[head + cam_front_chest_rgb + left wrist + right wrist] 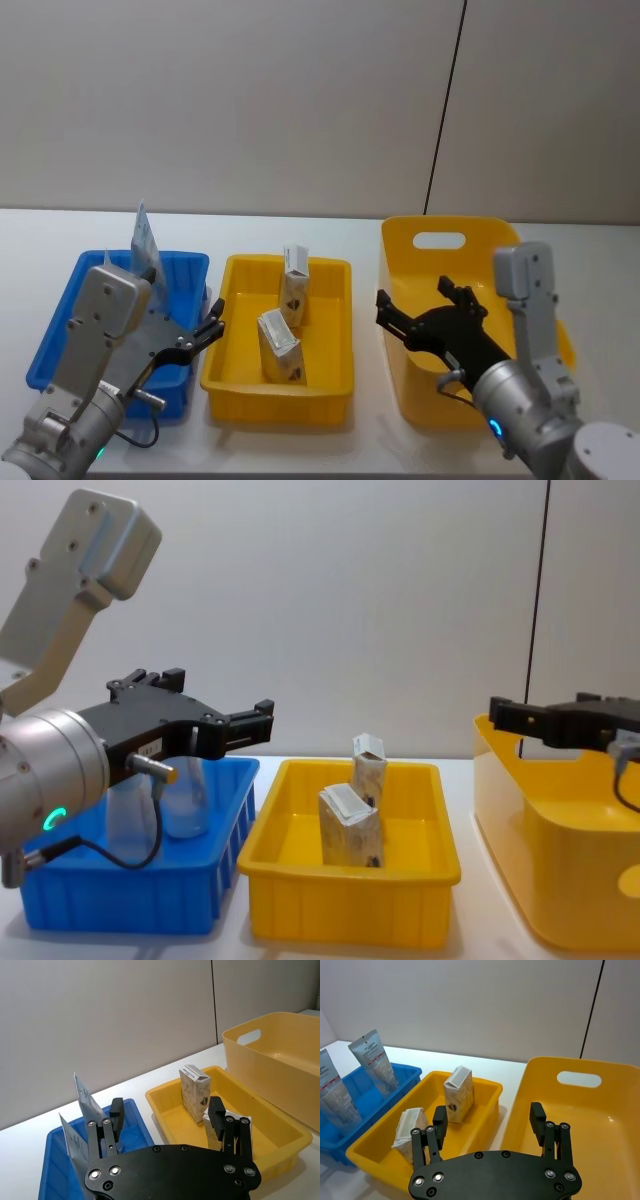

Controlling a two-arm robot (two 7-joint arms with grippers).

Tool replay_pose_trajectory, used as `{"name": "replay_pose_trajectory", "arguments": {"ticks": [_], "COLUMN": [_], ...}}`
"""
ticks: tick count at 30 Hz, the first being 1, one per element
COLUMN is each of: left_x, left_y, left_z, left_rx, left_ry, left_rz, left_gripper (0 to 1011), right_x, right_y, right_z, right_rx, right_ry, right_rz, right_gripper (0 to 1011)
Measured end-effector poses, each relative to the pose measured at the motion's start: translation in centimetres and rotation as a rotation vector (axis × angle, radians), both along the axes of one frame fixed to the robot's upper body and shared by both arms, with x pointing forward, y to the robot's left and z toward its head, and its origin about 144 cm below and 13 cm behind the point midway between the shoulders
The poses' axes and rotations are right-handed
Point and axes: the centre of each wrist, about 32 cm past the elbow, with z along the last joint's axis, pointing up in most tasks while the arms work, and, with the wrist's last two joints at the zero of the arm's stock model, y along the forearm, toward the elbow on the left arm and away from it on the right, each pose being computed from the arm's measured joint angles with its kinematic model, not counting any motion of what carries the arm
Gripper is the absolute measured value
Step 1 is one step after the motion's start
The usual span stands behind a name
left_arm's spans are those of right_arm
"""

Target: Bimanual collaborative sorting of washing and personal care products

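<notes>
Two pale blue-white tubes [372,1060] [332,1090] stand upright in the blue tray [60,330]; one tube [145,245] rises behind my left arm. Two beige cartons sit in the small yellow tray [340,300]: one upright at the back [294,286], one leaning nearer the front [280,347]. My left gripper [213,320] hangs open and empty over the blue tray's right side, pointing toward the yellow tray. My right gripper [418,298] is open and empty above the left part of the big yellow bin [400,240].
The three containers stand in a row on a white table, with a plain wall behind. The big yellow bin [620,1125] has a handle slot and nothing inside. Narrow strips of table separate the trays.
</notes>
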Motion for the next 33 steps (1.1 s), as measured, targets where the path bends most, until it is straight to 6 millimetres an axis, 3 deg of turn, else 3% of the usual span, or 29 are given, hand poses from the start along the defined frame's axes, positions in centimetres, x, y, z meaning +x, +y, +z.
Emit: {"name": "replay_pose_trajectory", "arguments": {"ticks": [33], "left_x": [0.0], "left_y": [0.0], "left_z": [0.0], "left_rx": [0.000], "left_ry": [0.000], "left_rz": [0.000], "left_gripper": [1001], "right_x": [5.3], "right_y": [4.3], "right_z": [2.9], "right_rx": [-0.175], "right_ry": [0.188], "right_rz": [0.121], "right_gripper": [1004]}}
